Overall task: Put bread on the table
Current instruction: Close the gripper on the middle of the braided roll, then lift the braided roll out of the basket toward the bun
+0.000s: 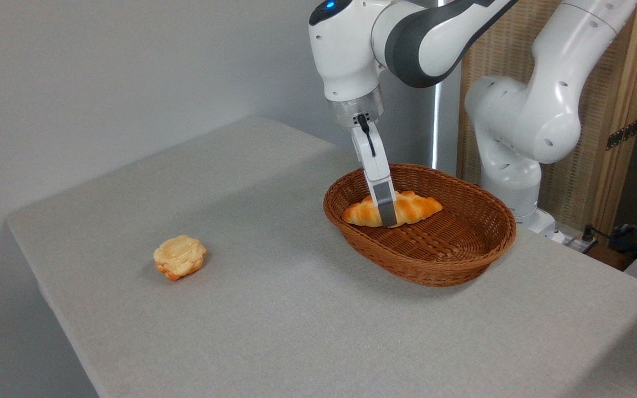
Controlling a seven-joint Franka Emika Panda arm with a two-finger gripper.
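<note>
Your bread [407,209] lies inside the wicker basket [451,260] at the right of the worktop [296,309]; your gripper [387,213] reaches down across its middle; only the near finger shows, so you cannot tell whether the jaws pinch it; a puff pastry [180,257] sits well apart on the left.

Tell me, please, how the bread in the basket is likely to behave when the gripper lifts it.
The bread looks stiff, so it probably won't sag. The gripper sits near its middle, so it should stay fairly level. Its glossy crust might slip slightly.
</note>
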